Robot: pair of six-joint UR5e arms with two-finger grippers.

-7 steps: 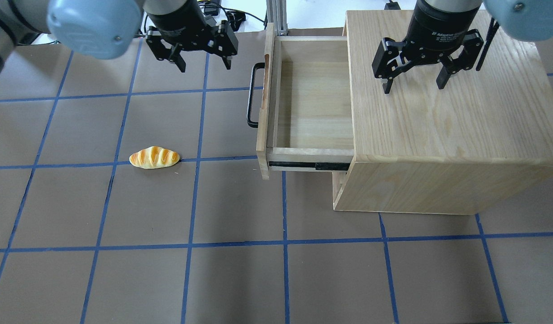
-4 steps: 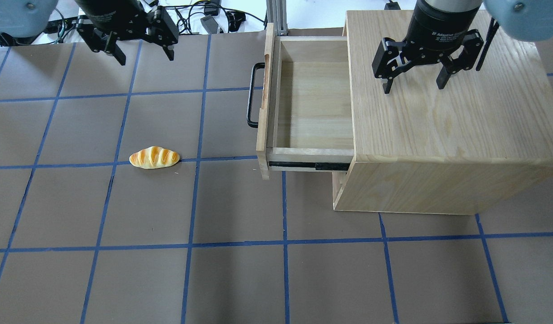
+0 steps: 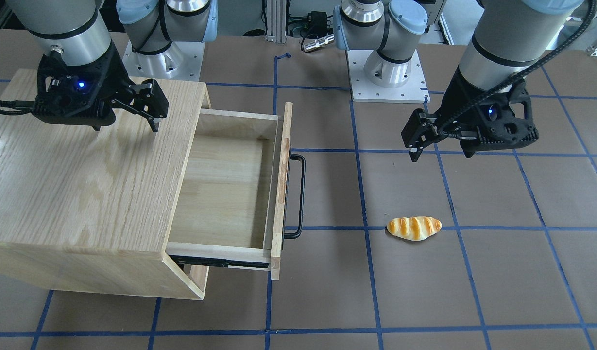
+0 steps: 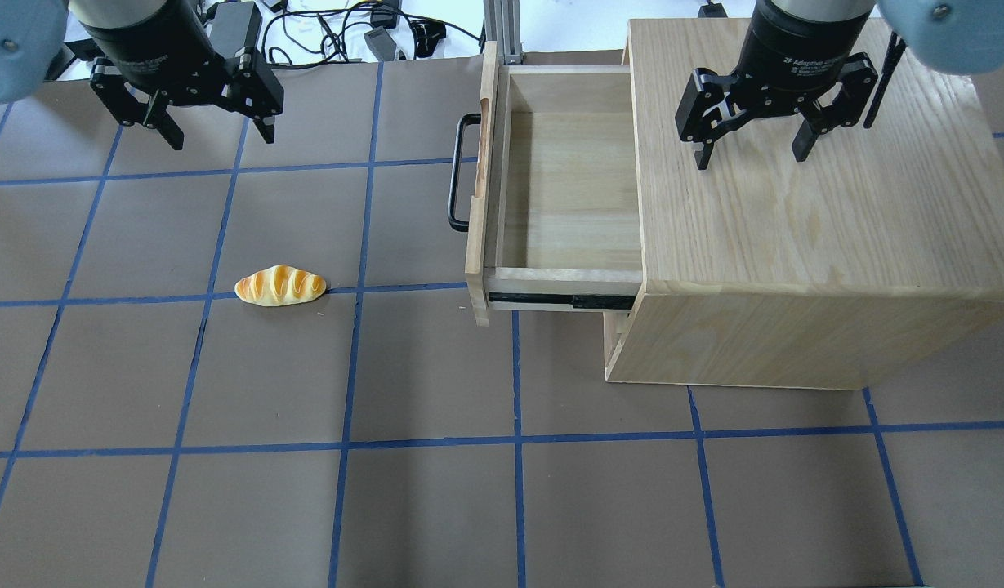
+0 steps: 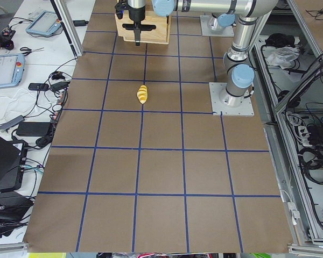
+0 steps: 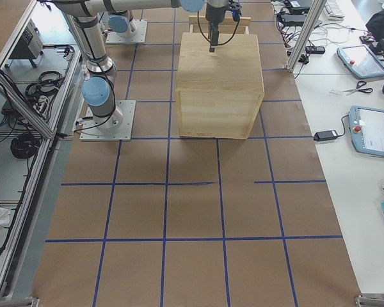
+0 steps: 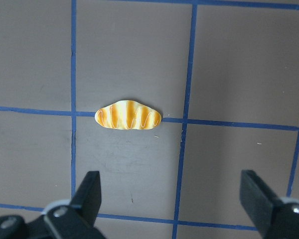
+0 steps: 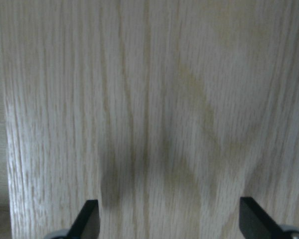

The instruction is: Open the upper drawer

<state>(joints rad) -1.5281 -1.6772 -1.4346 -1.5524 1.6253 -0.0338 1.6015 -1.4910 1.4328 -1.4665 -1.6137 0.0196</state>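
Note:
The upper drawer [image 4: 571, 188] is pulled far out of the oak cabinet [image 4: 796, 212], and its pale inside is empty. Its black bar handle [image 4: 461, 171] faces the table's middle. The drawer also shows in the front-facing view [image 3: 225, 189]. My left gripper [image 4: 222, 139] is open and empty, hovering above the table well left of the handle. It also shows in the left wrist view [image 7: 170, 181]. My right gripper [image 4: 751, 159] is open and empty above the cabinet top, and in the right wrist view [image 8: 169, 209] it sees only wood grain.
A toy bread roll [image 4: 280, 286] lies on the brown mat with blue grid lines, left of the drawer and below the left gripper [image 7: 128, 115]. The cabinet stands at the right of the table. Cables and devices lie beyond the far edge.
My left gripper has moved left, away from the drawer handle, and then slightly nearer the bread roll. The drawer and the right gripper have not moved.

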